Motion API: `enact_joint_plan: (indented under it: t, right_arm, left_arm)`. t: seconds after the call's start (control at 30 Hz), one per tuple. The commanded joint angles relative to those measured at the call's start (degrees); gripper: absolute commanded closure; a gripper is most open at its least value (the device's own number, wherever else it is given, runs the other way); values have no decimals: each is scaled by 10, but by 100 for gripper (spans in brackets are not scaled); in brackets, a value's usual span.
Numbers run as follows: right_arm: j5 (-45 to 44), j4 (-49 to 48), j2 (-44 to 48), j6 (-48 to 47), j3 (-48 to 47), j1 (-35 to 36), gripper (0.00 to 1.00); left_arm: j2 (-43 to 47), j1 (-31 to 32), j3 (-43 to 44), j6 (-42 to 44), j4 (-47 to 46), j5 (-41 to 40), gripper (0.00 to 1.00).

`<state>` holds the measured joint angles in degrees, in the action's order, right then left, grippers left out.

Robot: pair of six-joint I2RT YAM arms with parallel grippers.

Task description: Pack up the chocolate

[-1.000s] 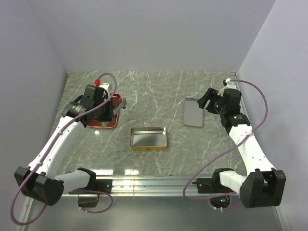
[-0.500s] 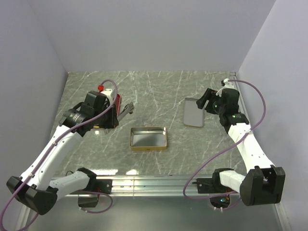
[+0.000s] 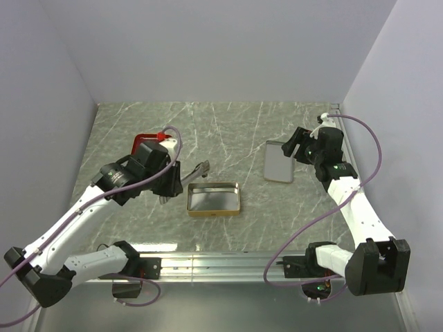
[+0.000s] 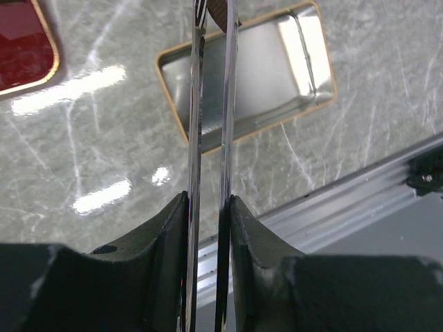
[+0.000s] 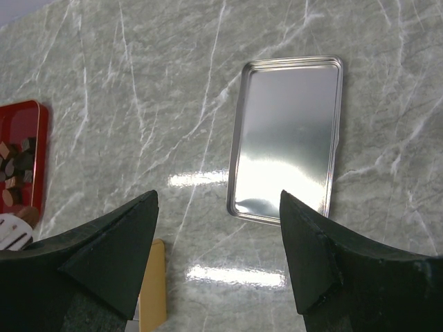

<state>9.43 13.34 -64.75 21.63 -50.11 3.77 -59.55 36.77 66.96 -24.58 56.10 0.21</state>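
Near the Gold Tin, One Chocolate Sits in the Tongs

Near the gold tin [image 3: 214, 198], the left hand [image 4: 208, 207] is squeezed tight on a pair of thin metal tongs [image 4: 210, 104]. One small brown chocolate [image 4: 223, 12] sits at the far tip of the tongs, pinched between the two blades. The tip hangs in the air close to the tin's far edge. I cannot tell if it is right over the tin. The tin looks empty inside. The other chocolates [image 5: 15, 166] lie in the red tray [image 5: 28, 119] at the left of the bench [image 3: 228, 131]. The right hand [image 5: 218, 256] is wide apart and holds nothing. It hangs above the silver lid [image 5: 287, 138], which lies flat, well apart from the tin.

What could go wrong? The chocolate is small and round, and the blades look smooth, so it could slip out and roll away over the bench. If the tongs let go too soon, it may land outside the tin. If the tip goes too low, it may bump the rim and push the tin. The long tongs could also twist in the hand.
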Motion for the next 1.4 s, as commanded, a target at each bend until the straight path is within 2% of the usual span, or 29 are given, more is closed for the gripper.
enact_joint_plan:
  t: [0.0, 0.27, 0.6, 1.03, 1.37]
  right_arm:
    - [-11, -7, 2, 2, -13, 4, 23]
    - [-13, -7, 2, 2, -10, 4, 23]
    - [-11, -9, -1, 3, -8, 4, 23]
    - [-13, -8, -5, 2, -7, 4, 23]
    - [-11, -6, -7, 0, -9, 4, 23]
  left_arm:
    - [2, 35, 13, -31, 0, 0, 74]
    - [11, 85, -11, -61, -1, 4, 74]
    - [-21, 127, -9, -59, 2, 1, 74]
    - [-42, 133, -9, -48, -12, 8, 56]
    - [-37, 132, 1, -43, -10, 1, 57]
